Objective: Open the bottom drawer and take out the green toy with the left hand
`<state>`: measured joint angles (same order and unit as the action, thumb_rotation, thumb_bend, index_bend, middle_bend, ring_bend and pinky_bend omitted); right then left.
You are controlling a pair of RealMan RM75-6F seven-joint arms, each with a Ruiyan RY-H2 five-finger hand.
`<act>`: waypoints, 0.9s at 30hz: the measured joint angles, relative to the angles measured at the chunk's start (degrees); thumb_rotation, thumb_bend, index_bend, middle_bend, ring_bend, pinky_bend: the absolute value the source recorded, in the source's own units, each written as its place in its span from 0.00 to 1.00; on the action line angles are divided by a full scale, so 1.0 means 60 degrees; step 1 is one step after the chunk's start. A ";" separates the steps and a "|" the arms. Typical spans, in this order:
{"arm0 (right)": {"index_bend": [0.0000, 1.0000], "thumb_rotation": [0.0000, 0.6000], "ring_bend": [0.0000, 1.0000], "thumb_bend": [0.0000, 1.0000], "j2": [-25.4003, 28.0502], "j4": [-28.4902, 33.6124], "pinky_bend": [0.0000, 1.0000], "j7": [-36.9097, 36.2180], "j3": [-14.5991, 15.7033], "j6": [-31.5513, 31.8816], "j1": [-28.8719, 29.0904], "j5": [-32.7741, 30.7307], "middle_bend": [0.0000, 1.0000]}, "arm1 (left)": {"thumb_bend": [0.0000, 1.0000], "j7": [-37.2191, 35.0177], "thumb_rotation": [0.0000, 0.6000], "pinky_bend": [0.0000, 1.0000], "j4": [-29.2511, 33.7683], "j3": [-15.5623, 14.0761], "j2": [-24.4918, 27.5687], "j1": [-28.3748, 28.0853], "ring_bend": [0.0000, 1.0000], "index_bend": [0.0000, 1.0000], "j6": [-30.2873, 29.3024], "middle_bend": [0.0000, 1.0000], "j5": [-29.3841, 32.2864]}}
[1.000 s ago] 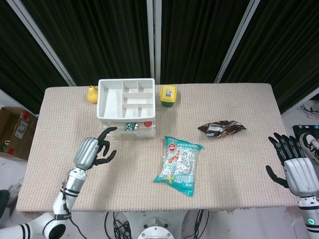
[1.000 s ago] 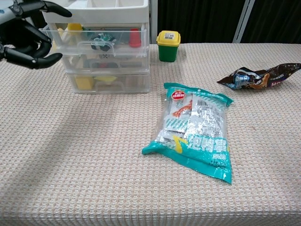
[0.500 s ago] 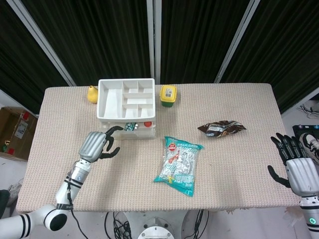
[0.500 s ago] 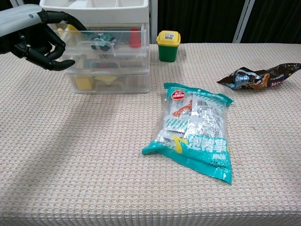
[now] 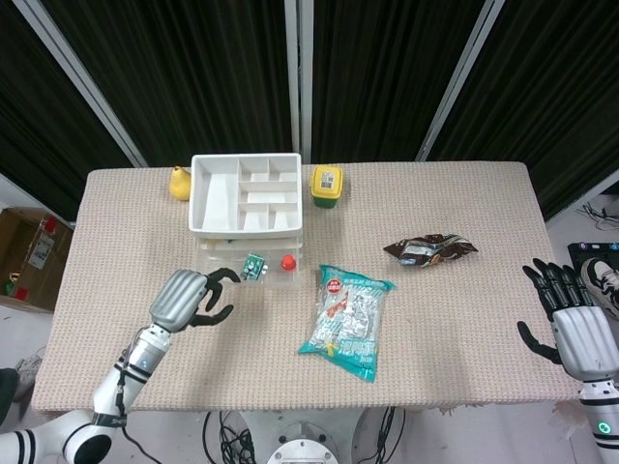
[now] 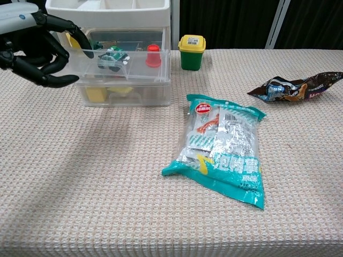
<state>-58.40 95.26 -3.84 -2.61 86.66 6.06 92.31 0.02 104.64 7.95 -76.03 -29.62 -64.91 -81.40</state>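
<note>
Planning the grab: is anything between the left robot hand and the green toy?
Only the clear front wall of the open drawer, where the left robot hand sits. The green toy lies uncovered from above; the red piece is on its far side.

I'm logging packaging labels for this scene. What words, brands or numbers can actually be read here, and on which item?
Teal snack bag: large white characters and a red logo, too blurred to read.
Dark snack wrapper: print there, not legible.
Small yellow and green bin: a label on its lid in the head view, too small to read.
Left hand: a small mark on its back, unreadable.
No text can be quoted with confidence.
</note>
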 measured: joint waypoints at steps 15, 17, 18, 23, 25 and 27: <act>0.00 1.00 0.00 0.29 0.0040 0.0068 0.00 0.0028 -0.0001 0.0052 -0.0018 0.0026 0.00 | 0.22 -0.0534 1.00 1.00 0.0703 -0.0470 0.0617 0.0088 0.97 0.24 0.0119 0.81 -0.0446; 0.00 1.00 0.00 0.29 0.0050 0.0057 0.00 0.0002 -0.0004 0.0075 -0.0028 0.0028 0.00 | 0.21 -0.0545 1.00 1.00 0.0751 -0.0529 0.0685 0.0159 0.97 0.23 -0.0004 0.81 -0.0546; 0.00 1.00 0.00 0.29 0.0054 0.0052 0.00 -0.0009 -0.0006 0.0083 -0.0031 0.0027 0.00 | 0.21 -0.0544 1.00 1.00 0.0776 -0.0566 0.0726 0.0200 0.97 0.23 -0.0070 0.81 -0.0604; 0.00 1.00 0.00 0.29 0.0052 0.0000 0.00 -0.0083 -0.0001 0.0110 -0.0044 0.0043 0.00 | 0.20 -0.0303 1.00 1.00 0.0957 -0.0795 0.1138 0.0408 0.97 0.23 -0.0333 0.80 -0.0924; 0.00 1.00 0.00 0.29 0.0043 -0.0030 0.00 -0.0116 0.0003 0.0119 -0.0052 0.0043 0.00 | 0.19 -0.0196 1.00 1.00 0.1022 -0.0851 0.1313 0.0456 0.97 0.23 -0.0400 0.80 -0.1022; 0.00 1.00 0.00 0.29 0.0038 -0.0055 0.00 -0.0138 0.0008 0.0123 -0.0059 0.0044 0.00 | 0.19 -0.0106 1.00 1.00 0.1050 -0.0851 0.1529 0.0480 0.97 0.25 -0.0511 0.81 -0.1171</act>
<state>-58.17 94.93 -4.67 -2.56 87.40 5.70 92.58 -0.62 110.94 2.84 -66.86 -26.74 -67.98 -88.42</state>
